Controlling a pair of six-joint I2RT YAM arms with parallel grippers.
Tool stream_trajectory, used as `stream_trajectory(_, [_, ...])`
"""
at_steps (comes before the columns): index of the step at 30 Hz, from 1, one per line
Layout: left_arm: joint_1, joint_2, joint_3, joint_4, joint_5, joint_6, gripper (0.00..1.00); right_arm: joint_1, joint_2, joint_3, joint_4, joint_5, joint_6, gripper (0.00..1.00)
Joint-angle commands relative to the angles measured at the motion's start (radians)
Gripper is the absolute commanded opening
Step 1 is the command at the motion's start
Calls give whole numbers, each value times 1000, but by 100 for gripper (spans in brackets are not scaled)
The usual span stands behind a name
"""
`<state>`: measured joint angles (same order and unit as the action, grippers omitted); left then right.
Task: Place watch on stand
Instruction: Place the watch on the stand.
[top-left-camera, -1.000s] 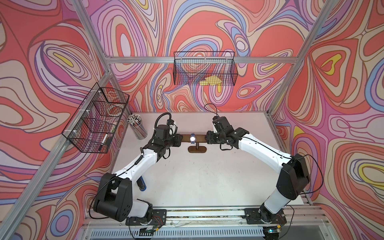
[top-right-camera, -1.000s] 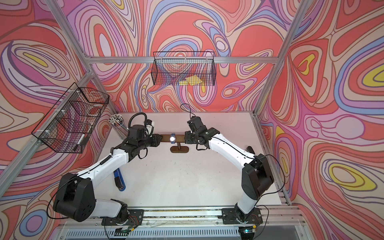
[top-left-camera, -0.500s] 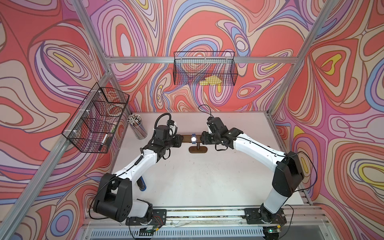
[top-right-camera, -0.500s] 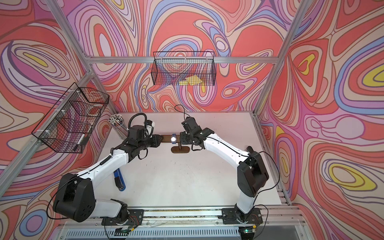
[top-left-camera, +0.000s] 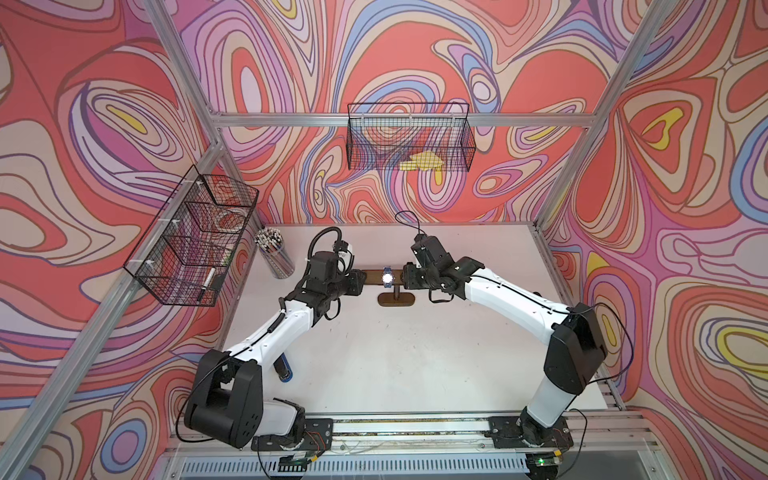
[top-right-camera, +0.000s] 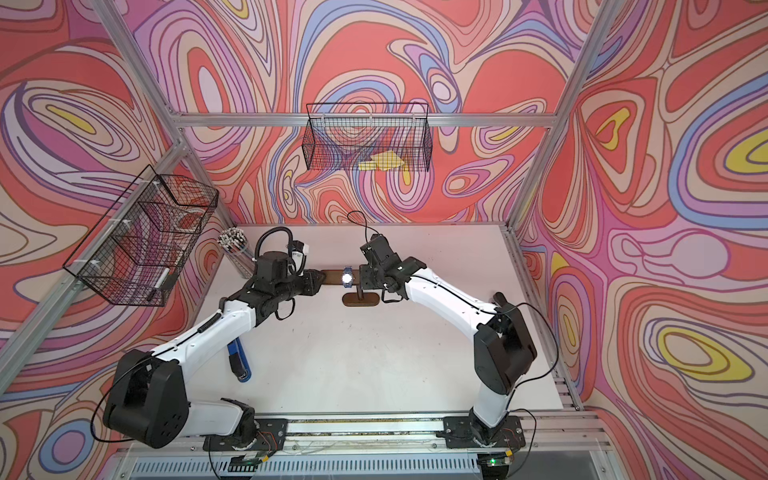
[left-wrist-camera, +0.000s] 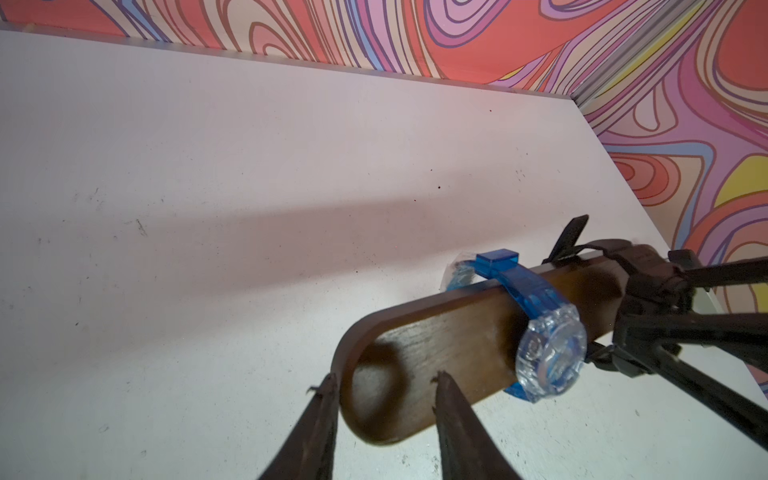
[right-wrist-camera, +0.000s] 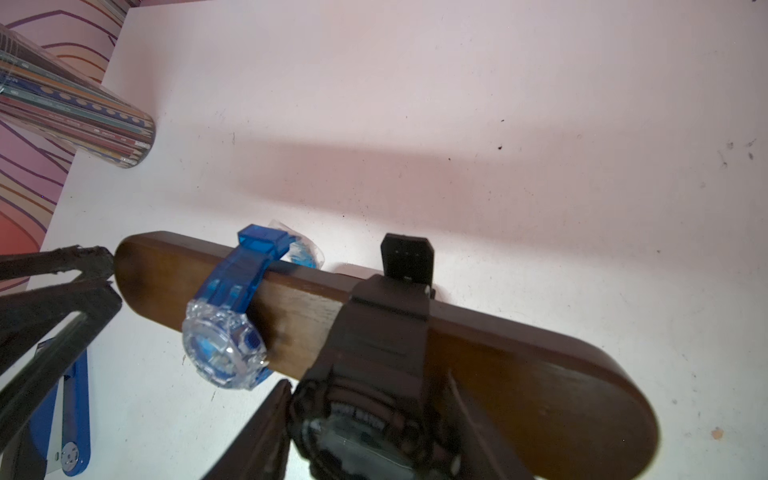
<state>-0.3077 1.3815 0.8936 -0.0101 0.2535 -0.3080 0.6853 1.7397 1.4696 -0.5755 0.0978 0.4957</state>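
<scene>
You have the black watch (right-wrist-camera: 382, 328) looped round the bar of the stand (right-wrist-camera: 519, 361), its strap over the upper edge and its case pinched between the fingers of the right gripper (right-wrist-camera: 370, 399). In both top views the stand sits near the middle of the frame. There the right gripper (top-left-camera: 409, 277) is just right of the blue watch (top-left-camera: 387, 277), which already hangs on the bar. The left gripper (left-wrist-camera: 384, 382) is at the bar's other rounded end, fingers apart on either side of it. Whether they actually press the wood I cannot tell.

I judge the step in hand to be seating the black watch. Slide it along the bar only far enough to clear the rounded end, and stop short of the blue watch so the cases do not knock. Move level with the bar, since a downward pull on one side could tip the stand. Let go only once the strap bears the weight, then back straight out
</scene>
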Motion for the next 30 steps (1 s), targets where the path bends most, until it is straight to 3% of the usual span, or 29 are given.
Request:
stream_trajectory(1, [1, -30, -15, 10, 12, 2, 40, 10, -10, -15, 18, 28, 1, 38])
stream_trajectory(19, [1, -44, -22, 7, 18, 4, 40, 40, -48, -55, 42, 99, -28, 63])
stream_trajectory(30, [1, -44, -22, 10, 25, 3, 40, 52, -76, -75, 70, 145, -45, 68])
